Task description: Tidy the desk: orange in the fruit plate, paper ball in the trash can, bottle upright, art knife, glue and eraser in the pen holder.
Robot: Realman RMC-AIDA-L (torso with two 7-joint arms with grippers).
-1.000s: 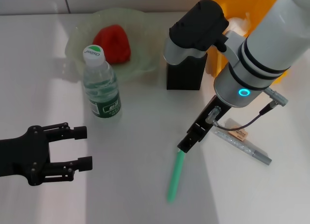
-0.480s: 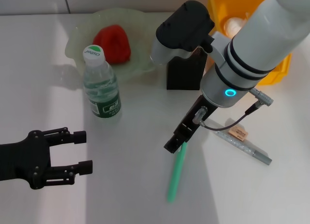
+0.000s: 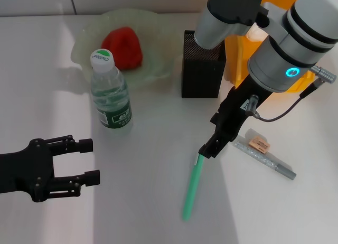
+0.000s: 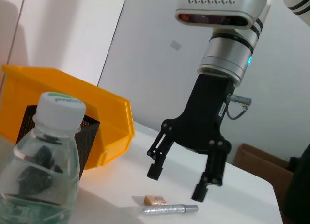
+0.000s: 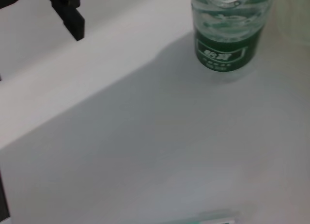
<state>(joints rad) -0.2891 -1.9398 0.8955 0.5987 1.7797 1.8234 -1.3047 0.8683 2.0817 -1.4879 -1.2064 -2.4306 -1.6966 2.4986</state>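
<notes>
The orange (image 3: pixel 122 47) lies in the fruit plate (image 3: pixel 84 39). The bottle (image 3: pixel 110 93) stands upright in front of the plate. The pen holder (image 3: pixel 202 64) stands beside the trash can (image 3: pixel 236 59); a pale wad (image 3: pixel 254 32) shows inside the can. The green art knife (image 3: pixel 191 188) lies flat on the table. My right gripper (image 3: pixel 207 150) is open and hangs just over the knife's far end; it also shows in the left wrist view (image 4: pixel 177 180). The silver glue stick (image 3: pixel 264 158) and the eraser (image 3: pixel 259 144) lie to its right. My left gripper (image 3: pixel 87 160) is open and empty at the front left.
The white table (image 3: pixel 153 143) lies bare between the two grippers. The left wrist view shows the bottle (image 4: pixel 43 161), the pen holder (image 4: pixel 91 136), the trash can (image 4: pixel 97 103), the eraser (image 4: pixel 156 200) and the glue stick (image 4: pixel 169 210).
My right arm has risen a little and uncovered more of the pen holder; its gripper now sits over the knife's far end. The knife and my left gripper have stayed put.
</notes>
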